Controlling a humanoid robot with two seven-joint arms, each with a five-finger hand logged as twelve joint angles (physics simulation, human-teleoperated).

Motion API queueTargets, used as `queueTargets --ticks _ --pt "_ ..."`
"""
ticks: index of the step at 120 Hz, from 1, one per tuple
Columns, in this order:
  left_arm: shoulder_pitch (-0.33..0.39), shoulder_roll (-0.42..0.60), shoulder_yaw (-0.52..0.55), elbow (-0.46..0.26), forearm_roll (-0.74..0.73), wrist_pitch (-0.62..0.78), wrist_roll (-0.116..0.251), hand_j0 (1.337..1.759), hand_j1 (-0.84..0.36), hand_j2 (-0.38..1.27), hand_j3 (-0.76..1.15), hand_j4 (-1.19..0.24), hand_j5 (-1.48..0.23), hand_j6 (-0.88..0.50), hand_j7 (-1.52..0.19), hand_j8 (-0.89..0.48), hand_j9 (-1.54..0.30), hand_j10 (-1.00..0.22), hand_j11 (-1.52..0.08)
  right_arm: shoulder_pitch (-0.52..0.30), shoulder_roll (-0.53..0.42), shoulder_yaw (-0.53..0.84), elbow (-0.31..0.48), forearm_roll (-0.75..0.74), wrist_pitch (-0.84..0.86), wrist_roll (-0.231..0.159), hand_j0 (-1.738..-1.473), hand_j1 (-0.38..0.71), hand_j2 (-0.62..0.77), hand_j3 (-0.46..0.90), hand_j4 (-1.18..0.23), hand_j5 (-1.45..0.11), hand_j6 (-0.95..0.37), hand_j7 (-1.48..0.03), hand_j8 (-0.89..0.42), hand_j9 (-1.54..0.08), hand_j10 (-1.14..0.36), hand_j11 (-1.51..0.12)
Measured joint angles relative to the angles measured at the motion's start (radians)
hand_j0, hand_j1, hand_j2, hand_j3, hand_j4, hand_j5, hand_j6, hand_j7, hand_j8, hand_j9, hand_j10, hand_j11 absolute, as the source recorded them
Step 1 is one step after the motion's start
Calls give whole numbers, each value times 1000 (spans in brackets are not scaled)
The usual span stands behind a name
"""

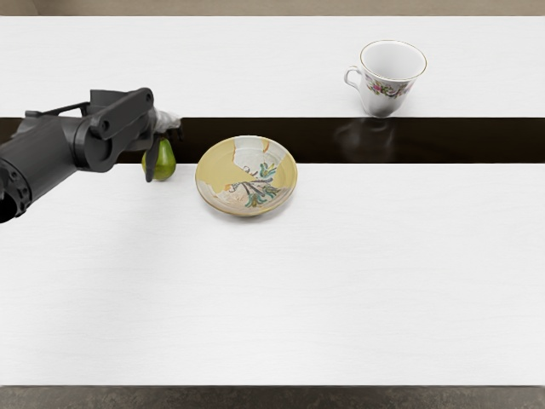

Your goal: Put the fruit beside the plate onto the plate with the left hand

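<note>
A green pear (pixel 164 160) stands upright on the white table, just left of the plate. The yellow plate (pixel 246 175), painted with a bird and flowers, holds nothing. My left arm comes in from the left edge, and its hand (pixel 158 136) is over the pear, close against its top and left side. The dark forearm and wrist hide most of the hand, so its grip on the pear cannot be made out. The pear's right half and base show. The right arm is out of view.
A white teacup (pixel 388 77) with a floral print and gold rim stands at the back right. A dark gap (pixel 409 141) runs across the table between the far and near white surfaces.
</note>
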Motion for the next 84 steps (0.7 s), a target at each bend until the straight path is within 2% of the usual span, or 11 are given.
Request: queueTargets --ticks 20,37,49,57,58,62,71,84 --pt "7 -4 4 0 0 -5 0 1658 -8 60 0 -298 -387 -299 -387 -299 -387 -298 -387 0 0 0 -1 0 0 0 -1658 -349 0 0 0 0 0 0 0 0 0 0" --pt "6 -3 -1 1 16 -36 0 1658 -132 94 0 -447 -510 -451 -506 -433 -536 -433 -534 0 0 0 -1 0 0 0 -1658 -349 0 0 0 0 0 0 0 0 0 0" --pt "7 -3 -1 2 20 -48 1 1657 -170 131 0 -492 -592 -502 -580 -487 -605 -488 -604 0 0 0 -1 0 0 0 -1658 -349 0 0 0 0 0 0 0 0 0 0" --pt "6 -3 -2 2 18 -58 1 1657 -195 166 0 -501 -655 -462 -642 -458 -644 -514 -642 0 0 0 -1 0 0 0 -1658 -349 0 0 0 0 -1 0 0 0 0 0" --pt "6 -2 -2 1 17 -60 1 1658 -199 182 0 -501 -665 -489 -648 -432 -648 -517 -646 0 0 0 -1 0 0 0 -1658 -349 0 0 0 0 -1 0 -1 0 0 0" --pt "5 -2 -3 1 15 -65 2 1658 -217 206 0 -510 -685 -443 -664 -446 -666 -528 -664 0 0 0 -1 0 0 0 -1658 -349 0 0 0 0 -1 0 -1 0 -1 0" --pt "3 -2 -3 1 15 -74 3 1657 -231 230 0 -534 -719 -430 -680 -434 -700 -545 -698 0 0 0 -1 0 0 0 -1658 -349 0 0 -1 0 -1 0 -1 0 -1 0" --pt "-6 -2 -1 0 4 -87 4 1658 -297 436 0 -541 -750 -415 -721 -417 -717 -559 -715 0 0 0 -1 0 0 0 -1658 -349 0 0 0 0 -1 0 -1 0 -1 0"
